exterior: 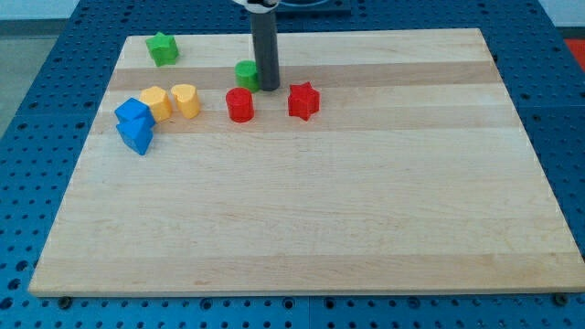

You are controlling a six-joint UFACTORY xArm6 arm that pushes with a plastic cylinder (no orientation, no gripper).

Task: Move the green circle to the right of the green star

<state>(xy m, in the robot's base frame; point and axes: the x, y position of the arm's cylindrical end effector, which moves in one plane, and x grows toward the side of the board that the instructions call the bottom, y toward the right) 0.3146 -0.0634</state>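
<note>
The green circle [246, 74] sits near the top middle of the wooden board. The green star [164, 48] lies at the board's top left, well to the left of the circle. My tip [269, 88] stands right against the green circle's right side, touching or nearly touching it. The rod rises straight up from there to the view's top.
A red circle [239, 105] lies just below the green circle and a red star [303, 100] to the tip's lower right. Two yellow blocks [156, 102] [186, 100] and two blue blocks [133, 113] [137, 135] cluster at the left. The board [302, 219] rests on a blue pegboard table.
</note>
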